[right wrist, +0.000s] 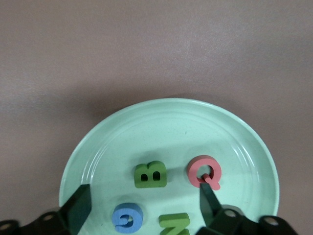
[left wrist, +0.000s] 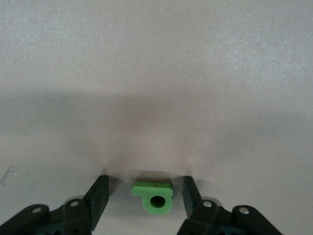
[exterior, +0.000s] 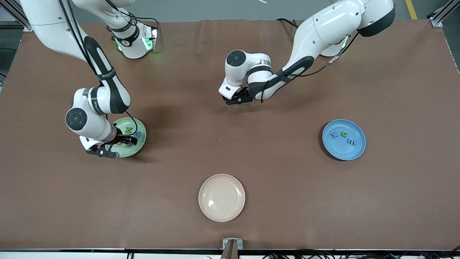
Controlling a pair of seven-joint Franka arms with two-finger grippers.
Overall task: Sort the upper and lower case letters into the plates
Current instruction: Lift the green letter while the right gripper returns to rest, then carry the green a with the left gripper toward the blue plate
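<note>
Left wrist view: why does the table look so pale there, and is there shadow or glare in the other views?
Left wrist view: washed out, a dark shadow band across the table above the green letter. Front view: glare spot on the cream plate, soft arm shadows. Right wrist view: soft shadow on the table beside the plate, glints on its rim, pale green plate sharp, fingers blurred.

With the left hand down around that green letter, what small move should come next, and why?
Probably close the left hand on the green letter: its fingers straddle the piece on the table with gaps either side. The right hand is open over the pale green plate.
</note>
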